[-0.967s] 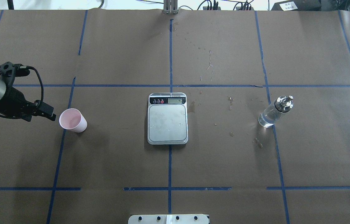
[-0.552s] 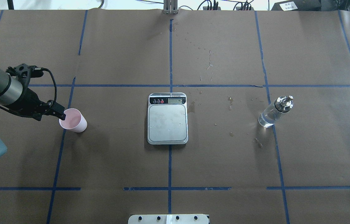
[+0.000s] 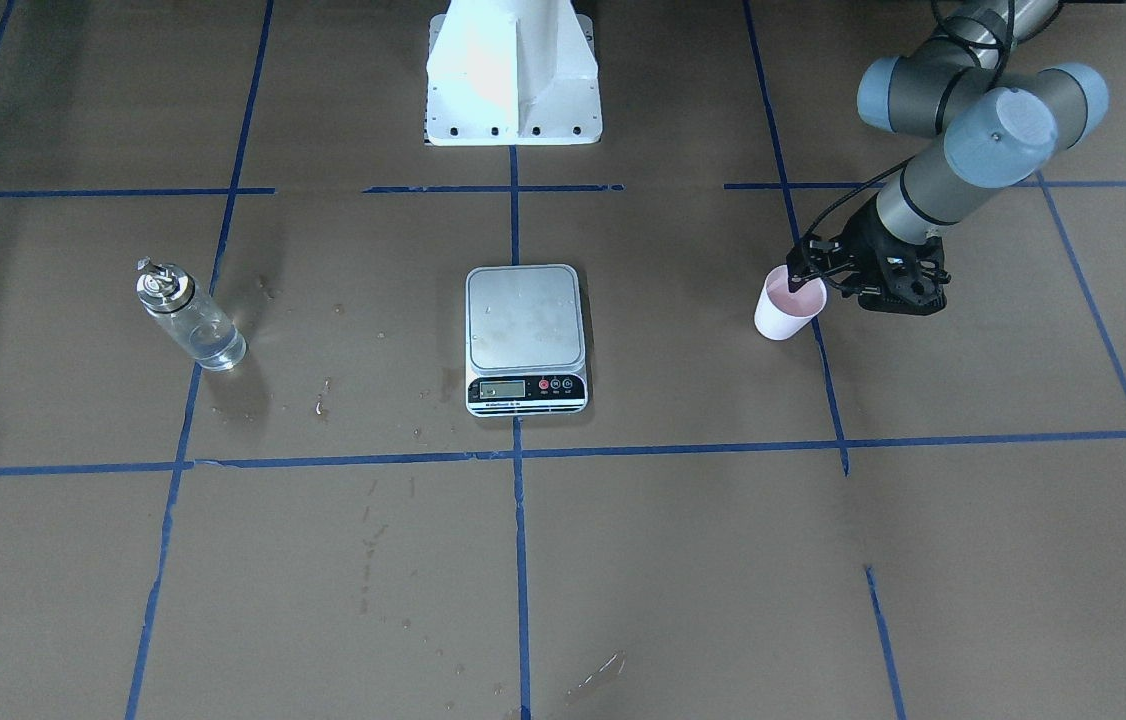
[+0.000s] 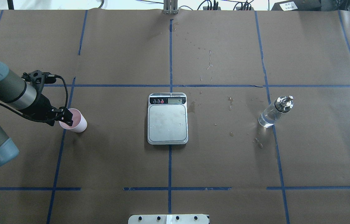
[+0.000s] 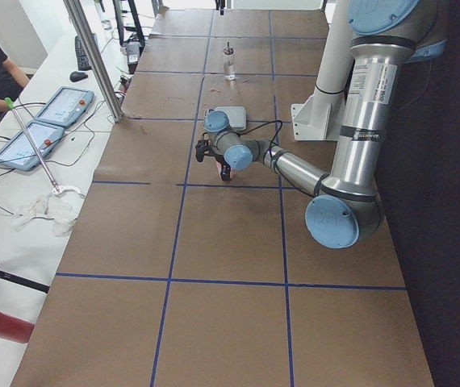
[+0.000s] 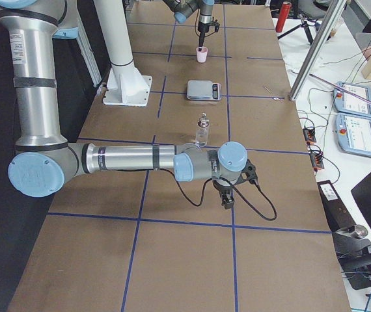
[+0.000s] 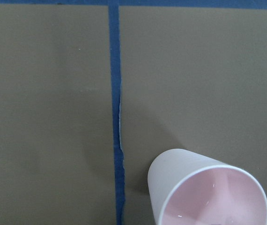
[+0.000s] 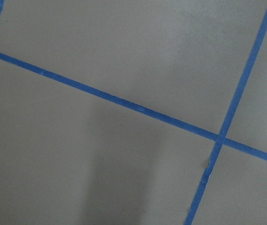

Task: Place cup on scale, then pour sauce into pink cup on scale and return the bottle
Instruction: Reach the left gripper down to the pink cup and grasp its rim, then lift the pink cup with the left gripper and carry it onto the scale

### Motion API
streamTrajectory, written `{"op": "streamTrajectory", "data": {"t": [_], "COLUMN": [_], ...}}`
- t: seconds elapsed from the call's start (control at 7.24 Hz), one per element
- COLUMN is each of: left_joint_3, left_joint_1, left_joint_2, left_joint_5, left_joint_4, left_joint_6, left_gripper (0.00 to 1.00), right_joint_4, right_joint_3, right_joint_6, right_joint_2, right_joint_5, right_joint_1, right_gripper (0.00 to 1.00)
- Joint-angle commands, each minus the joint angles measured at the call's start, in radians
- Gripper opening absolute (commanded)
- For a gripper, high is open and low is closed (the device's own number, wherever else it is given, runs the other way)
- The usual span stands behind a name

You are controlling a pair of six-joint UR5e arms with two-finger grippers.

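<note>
The pale pink cup (image 4: pixel 80 124) stands upright on the brown paper at the table's left, well left of the scale (image 4: pixel 168 122). My left gripper (image 4: pixel 66 117) is at the cup's left rim, open, with one finger over the pink inside and the other outside. In the front view the gripper (image 3: pixel 801 277) sits on the cup (image 3: pixel 781 316) rim. The left wrist view shows the cup (image 7: pixel 208 192) and no fingers. The scale's plate is bare. The glass bottle (image 4: pixel 274 112) with clear liquid stands to the far right. My right gripper (image 6: pixel 228 199) shows in both side views; it is open.
Dried drops and stains (image 4: pixel 231 102) mark the paper between scale and bottle. Blue tape lines (image 4: pixel 170 62) cross the table. The robot's white base (image 3: pixel 513 80) stands in front of the scale. Tablets (image 6: pixel 355 117) lie on the operators' side bench.
My left arm has moved right toward the cup, and the gripper has gone from beside the cup to over its left rim. Cup, scale and bottle have not moved.
</note>
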Motion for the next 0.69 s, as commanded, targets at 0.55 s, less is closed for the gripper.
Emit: {"op": "streamTrajectory", "data": {"t": [0.55], "left_joint_3": [-0.034], "left_joint_1": [-0.005], "left_joint_2": [-0.212], "left_joint_5": [0.001], "left_joint_4": [0.193], "left_joint_6": [-0.223], "left_gripper": [0.00], "right_joint_4": [0.030], "right_joint_3": [0.092], "right_joint_6": [0.167], "right_joint_2": [-0.020], "right_joint_5": [0.015], "right_joint_1": [-0.003], "right_gripper": [1.00]}}
